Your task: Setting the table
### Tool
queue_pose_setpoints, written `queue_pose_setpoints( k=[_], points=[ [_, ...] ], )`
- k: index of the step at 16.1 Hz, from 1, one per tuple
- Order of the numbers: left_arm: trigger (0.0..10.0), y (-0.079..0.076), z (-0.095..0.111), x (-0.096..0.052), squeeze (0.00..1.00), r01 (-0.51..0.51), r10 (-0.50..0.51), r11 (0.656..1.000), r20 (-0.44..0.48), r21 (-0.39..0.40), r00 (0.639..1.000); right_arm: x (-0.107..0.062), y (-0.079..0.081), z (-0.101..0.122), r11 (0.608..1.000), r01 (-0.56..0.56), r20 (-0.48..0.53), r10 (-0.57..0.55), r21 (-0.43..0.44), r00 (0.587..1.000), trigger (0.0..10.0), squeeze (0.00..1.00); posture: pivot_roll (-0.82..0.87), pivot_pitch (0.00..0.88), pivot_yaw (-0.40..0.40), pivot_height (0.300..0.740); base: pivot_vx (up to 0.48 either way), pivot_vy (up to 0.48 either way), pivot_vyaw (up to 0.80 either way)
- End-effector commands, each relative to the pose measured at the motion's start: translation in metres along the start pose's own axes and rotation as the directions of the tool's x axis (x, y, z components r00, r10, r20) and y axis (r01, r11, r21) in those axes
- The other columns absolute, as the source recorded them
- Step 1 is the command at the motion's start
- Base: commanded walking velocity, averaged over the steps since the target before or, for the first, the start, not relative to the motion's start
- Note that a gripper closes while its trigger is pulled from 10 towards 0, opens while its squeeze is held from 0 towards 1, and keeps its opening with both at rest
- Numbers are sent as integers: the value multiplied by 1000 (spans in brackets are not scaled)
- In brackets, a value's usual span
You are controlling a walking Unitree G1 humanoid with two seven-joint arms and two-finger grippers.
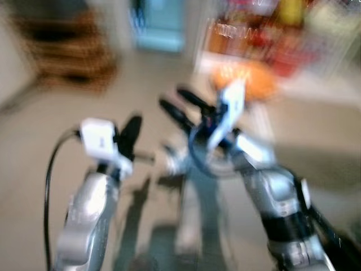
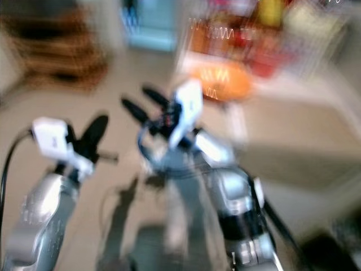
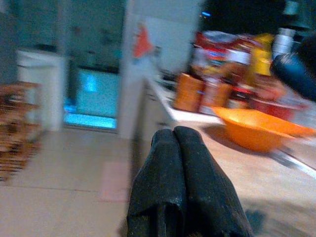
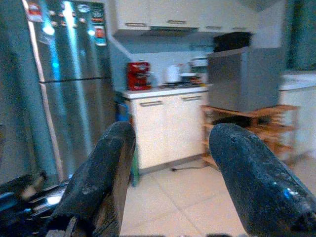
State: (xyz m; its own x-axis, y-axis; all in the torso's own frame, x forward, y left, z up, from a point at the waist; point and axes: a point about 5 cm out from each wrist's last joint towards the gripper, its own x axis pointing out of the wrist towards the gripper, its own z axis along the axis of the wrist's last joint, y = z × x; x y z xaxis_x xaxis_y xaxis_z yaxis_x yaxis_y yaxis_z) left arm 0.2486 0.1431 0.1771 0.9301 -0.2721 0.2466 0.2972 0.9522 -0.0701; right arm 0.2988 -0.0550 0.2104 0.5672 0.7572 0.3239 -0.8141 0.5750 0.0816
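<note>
Kitchen, tiled floor, pale worktop (image 3: 232, 158) crowded with jars. Views blurry. Shallow orange plastic bowl (image 3: 256, 129) on worktop edge: probably light, stiff, slick; pinch rim. Left end effector (image 3: 174, 148) fingers together, right end effector (image 4: 170, 163) apart, both empty.

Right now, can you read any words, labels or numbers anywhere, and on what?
None can be read.
Fridge: magnets and stickers on its door, too blurred.
Jars and packets on the counter behind the orange bowl: coloured labels, print too blurred.
Red shape on the wall: no lettering can be made out.
</note>
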Motion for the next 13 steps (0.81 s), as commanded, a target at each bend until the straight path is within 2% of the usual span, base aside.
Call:
queue_pose_setpoints(
  k=[1,4,9,11,12,13],
  points=[
    [10000,1,2,1,0,0,0,1000,0,7,1000,4,-1,4,999,12,-9,-12,-31,1000,10000,0,-6,46,-63,740,386,0,0],
    [10000,0,2,2,0,-5,5,1000,4,4,1000,4,-6,11,998,24,-5,-24,-50,1000,10000,0,-17,52,-73,740,352,0,0],
    [10000,-4,4,2,0,-2,2,1000,18,-28,1000,10,-13,34,993,56,30,-53,-106,998,10000,0,-26,64,-83,740,0,0,0],
    [10000,-5,4,1,0,-2,3,1000,19,-31,1000,15,-19,50,984,120,61,-113,-132,992,10000,0,-30,74,-80,740,0,0,0],
    [10000,-6,4,-1,0,3,-3,999,15,-36,1000,22,-28,66,963,214,89,-201,-166,976,10000,0,-29,80,-81,740,0,0,0],
    [10000,-7,4,-2,0,7,-7,999,12,-39,1000,25,-33,74,951,263,103,-249,-164,963,10000,0,-31,84,-79,740,0,0,0]
  ],
)
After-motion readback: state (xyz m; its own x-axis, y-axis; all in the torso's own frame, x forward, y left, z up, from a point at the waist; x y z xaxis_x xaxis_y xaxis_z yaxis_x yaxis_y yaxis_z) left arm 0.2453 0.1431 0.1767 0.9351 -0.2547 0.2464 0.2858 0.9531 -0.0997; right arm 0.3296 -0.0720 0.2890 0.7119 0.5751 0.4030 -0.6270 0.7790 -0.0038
